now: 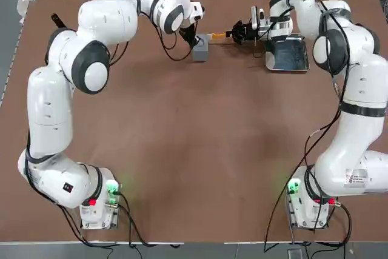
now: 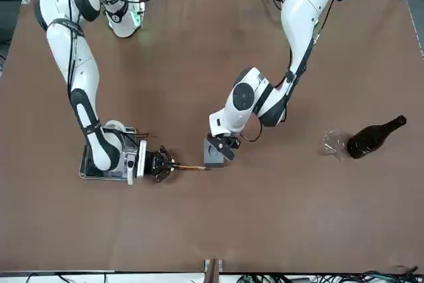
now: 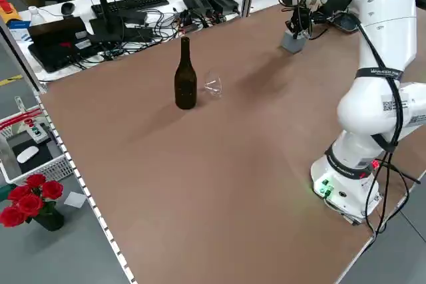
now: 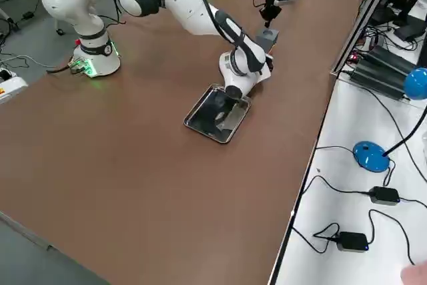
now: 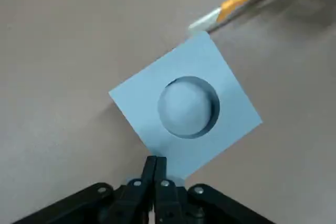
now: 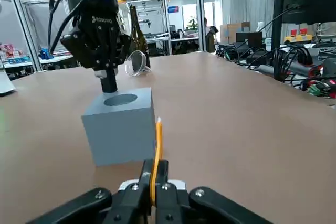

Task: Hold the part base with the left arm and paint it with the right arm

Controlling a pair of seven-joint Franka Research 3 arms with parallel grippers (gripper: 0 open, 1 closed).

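1 part base point(image 1: 200, 47) | 1 brush point(image 1: 219, 36) | 1 tray point(image 1: 287, 57) | 1 bottle point(image 2: 374, 136) | 1 glass point(image 2: 334, 143)

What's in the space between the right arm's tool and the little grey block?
Only the orange-handled paintbrush. The right tool is shut on its handle, and the tip reaches the part base, as the top view shows. The left tool presses, shut, on the block's top.

The base point(image 1: 200, 47) is a small grey cube with 1 round hole in its top. It stands upright on the table, at the far middle.
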